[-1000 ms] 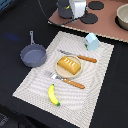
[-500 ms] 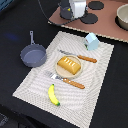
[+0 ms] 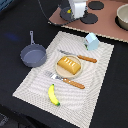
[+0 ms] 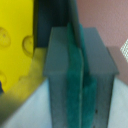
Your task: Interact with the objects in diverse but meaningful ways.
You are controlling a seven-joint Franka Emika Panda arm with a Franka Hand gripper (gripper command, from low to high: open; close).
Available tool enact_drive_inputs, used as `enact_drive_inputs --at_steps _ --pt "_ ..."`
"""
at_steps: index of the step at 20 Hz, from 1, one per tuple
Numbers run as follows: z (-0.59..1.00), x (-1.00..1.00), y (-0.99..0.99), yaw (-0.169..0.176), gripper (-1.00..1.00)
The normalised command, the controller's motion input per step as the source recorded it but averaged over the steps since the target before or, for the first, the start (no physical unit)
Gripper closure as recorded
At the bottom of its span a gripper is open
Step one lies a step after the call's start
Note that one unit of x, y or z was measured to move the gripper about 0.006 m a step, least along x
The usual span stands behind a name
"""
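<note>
Exterior view. Gripper [image 3: 76, 11] sits at the top centre of the frame, over the brown board with dark discs [image 3: 91, 19], well apart from the mat [image 3: 35, 85]. Its fingertips are not resolved here, so from this view I cannot tell if they grip anything.

On the mat, laid out like a place setting: bread [image 3: 69, 65] on a plate [image 3: 59, 73] at centre, a knife [image 3: 79, 57] just above it and a fork [image 3: 66, 80] just below, both with orange handles. Milk carton [image 3: 91, 41] stands upright near the mat's upper right edge. Banana [image 3: 53, 95] lies lower centre. Pan [image 3: 32, 55] is off the mat at the left, handle pointing up the frame. A pot [image 3: 122, 17] is cut by the upper right edge.

Against the earlier frames, nothing on the mat has shifted, and the arm is in much the same spot.

Wrist view. Very close and blurred. Two dark fingers [image 4: 102, 55] are pressed flat together on their green pads [image 4: 75, 75], nothing between them: clenched empty. The cheese [image 4: 17, 45] fills the left of the frame, just beside the fingers; contact cannot be told. Likely a nudge or a regrasp is being set up.
</note>
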Motion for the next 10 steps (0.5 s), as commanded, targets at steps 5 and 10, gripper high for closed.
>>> enact_drive_inputs --at_steps 5,10 --pt "1.00 -0.21 0.27 0.078 1.00" --pt "0.59 0.27 0.07 0.026 1.00"
